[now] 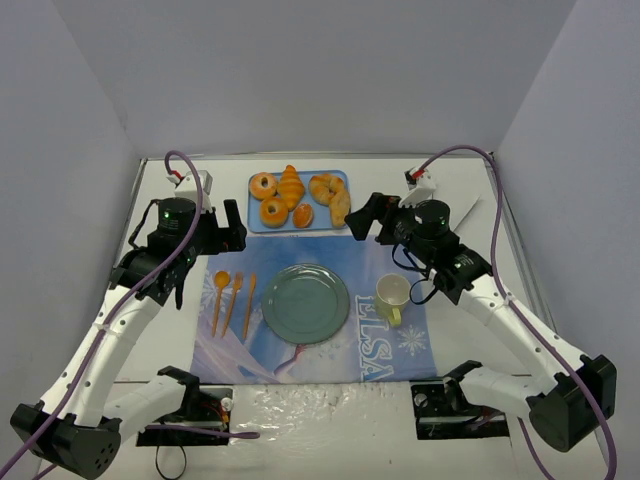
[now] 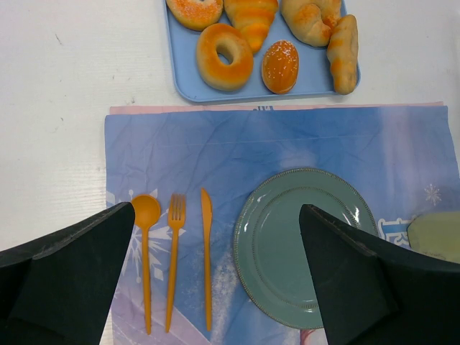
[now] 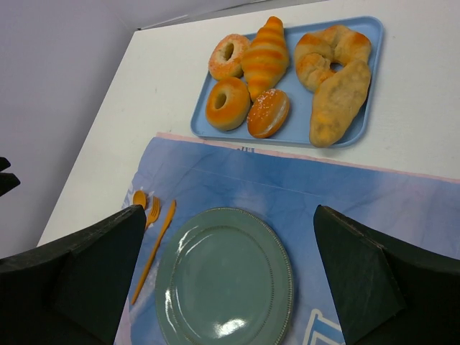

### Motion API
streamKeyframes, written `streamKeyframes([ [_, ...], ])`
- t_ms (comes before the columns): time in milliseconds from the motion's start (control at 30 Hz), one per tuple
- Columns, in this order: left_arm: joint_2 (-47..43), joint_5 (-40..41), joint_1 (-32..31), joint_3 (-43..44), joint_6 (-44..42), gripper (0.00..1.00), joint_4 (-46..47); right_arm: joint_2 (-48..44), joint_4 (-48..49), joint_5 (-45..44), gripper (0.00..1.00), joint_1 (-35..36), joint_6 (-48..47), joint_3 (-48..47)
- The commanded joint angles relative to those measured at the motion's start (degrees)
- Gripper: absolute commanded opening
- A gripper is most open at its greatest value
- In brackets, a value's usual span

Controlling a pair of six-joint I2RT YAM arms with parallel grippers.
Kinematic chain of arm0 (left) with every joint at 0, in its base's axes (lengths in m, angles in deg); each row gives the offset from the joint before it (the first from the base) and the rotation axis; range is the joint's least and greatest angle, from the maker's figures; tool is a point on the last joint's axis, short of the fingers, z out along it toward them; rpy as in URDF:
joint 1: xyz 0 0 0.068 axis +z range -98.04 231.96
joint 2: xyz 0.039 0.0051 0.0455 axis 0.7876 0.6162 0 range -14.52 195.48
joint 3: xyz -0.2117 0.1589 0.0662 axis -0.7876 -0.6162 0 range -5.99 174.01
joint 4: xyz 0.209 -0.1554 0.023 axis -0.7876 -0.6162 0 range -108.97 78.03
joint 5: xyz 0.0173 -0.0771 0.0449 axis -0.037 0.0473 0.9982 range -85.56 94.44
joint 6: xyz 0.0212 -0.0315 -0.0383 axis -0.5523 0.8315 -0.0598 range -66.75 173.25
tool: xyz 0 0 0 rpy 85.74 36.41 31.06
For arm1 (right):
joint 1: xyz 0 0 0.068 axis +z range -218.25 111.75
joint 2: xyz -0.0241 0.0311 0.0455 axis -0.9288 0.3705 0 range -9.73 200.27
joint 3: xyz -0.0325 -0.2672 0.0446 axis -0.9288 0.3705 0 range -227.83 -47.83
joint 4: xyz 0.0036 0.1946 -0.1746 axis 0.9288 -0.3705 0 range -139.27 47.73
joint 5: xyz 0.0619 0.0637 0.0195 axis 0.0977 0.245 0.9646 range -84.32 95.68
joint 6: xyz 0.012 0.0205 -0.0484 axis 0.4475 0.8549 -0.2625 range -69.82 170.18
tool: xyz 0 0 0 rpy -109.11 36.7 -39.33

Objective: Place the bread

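The white table [image 1: 380, 180] carries a blue printed placemat [image 1: 310, 250] that lies in front of both arms. The left gripper [image 2: 215, 212] hangs above the left part of the mat with its two dark fingers spread wide. Nothing sits between them and they touch nothing. The right gripper [image 3: 230, 212] is likewise spread as wide as it goes, empty, and hangs clear above the mat's far right corner, just beside the tray.

A light blue tray [image 1: 322, 224] lies on the bare table just beyond the mat's far edge, and all the bread is on it. A round green plate [image 1: 305, 303] sits bare in the middle of the mat.

On the tray, a long twisted loaf [image 3: 339, 100] lies at the right end, touching a knotted ring loaf [image 3: 330, 54]. A striped horn-shaped roll [image 3: 264, 57] is in the middle, with a sugared ring [image 3: 228, 56], a plain ring [image 3: 228, 103] and a small round bun [image 3: 268, 113] around it.

A pale green mug [image 1: 392, 297] stands on the mat just right of the plate. Left of the plate lie an orange knife [image 2: 207, 259], fork [image 2: 175, 251] and spoon [image 2: 146, 251], side by side and apart.
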Motion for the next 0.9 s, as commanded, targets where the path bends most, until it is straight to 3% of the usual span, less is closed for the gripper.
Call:
streamKeyframes([
  [0, -0.2, 0.4, 0.3, 1.2, -0.6, 0.97, 2.8, -1.3, 1.6, -4.4, 1.00, 0.4, -1.8, -2.6],
  [167, 0.1, 0.0, 0.3, 1.2, -0.5, 0.97, 2.9, 2.7, -5.2, -12.7, 1.00, -0.8, -5.5, -8.4],
  [267, 0.2, 0.0, 0.3, 1.2, -0.4, 0.97, 2.9, 7.2, -7.8, -15.4, 1.00, -4.9, -7.5, -12.6],
  [567, 0.2, -0.2, 0.3, 1.1, -0.3, 0.97, 3.0, 23.1, -11.4, -14.1, 1.00, -19.8, -9.6, -20.5],
  [867, 0.0, -0.2, 0.3, 1.2, -0.4, 0.97, 3.0, 33.3, -11.9, -16.0, 1.00, -25.4, -10.2, -22.2],
])
